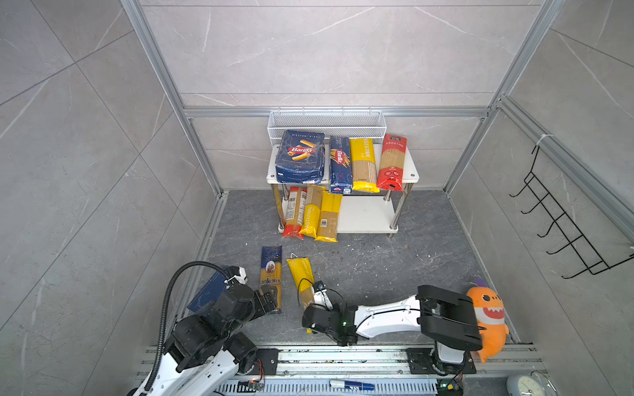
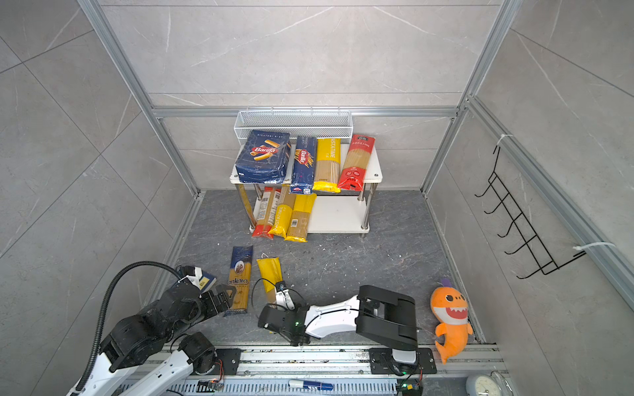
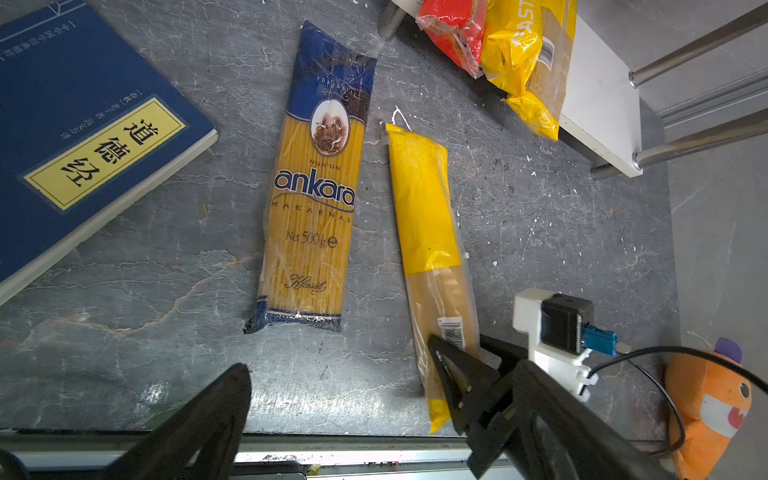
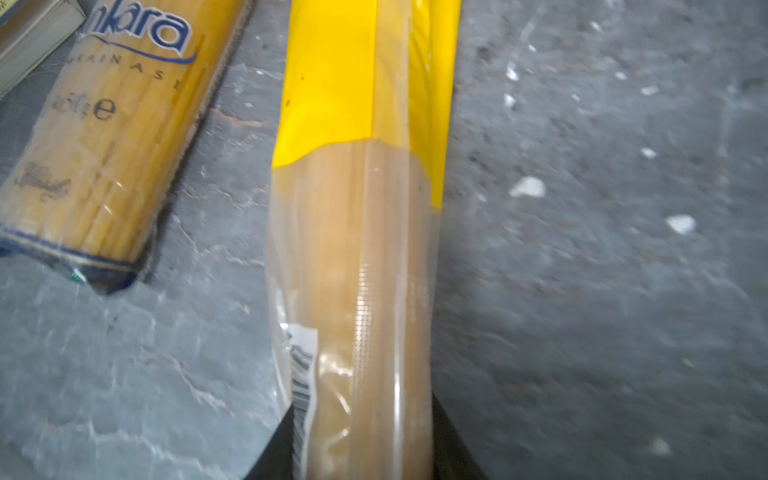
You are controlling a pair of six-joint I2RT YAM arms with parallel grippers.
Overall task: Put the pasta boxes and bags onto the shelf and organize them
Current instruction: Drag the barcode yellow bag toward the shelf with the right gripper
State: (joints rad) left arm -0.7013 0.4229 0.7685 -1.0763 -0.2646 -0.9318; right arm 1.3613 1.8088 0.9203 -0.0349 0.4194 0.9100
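Right wrist view: my right hand (image 4: 361,453) grasps the yellow bag (image 4: 357,104) on the table (image 4: 582,270); left hand (image 1: 272,299) is released.

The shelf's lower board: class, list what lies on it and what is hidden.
A red bag and two yellow bags lie side by side on the lower board. The top board covers their far ends.

On the shelf (image 1: 411,171): two Barilla boxes (image 1: 301,156) (image 1: 340,164), three yellow bags (image 1: 363,164) (image 1: 311,216) (image 1: 328,219), two red bags (image 1: 392,161) (image 1: 294,214). In front of it, one each: yellow bag (image 1: 301,274), ankara bag (image 1: 271,274), book (image 1: 209,291), plush shark (image 1: 489,315).
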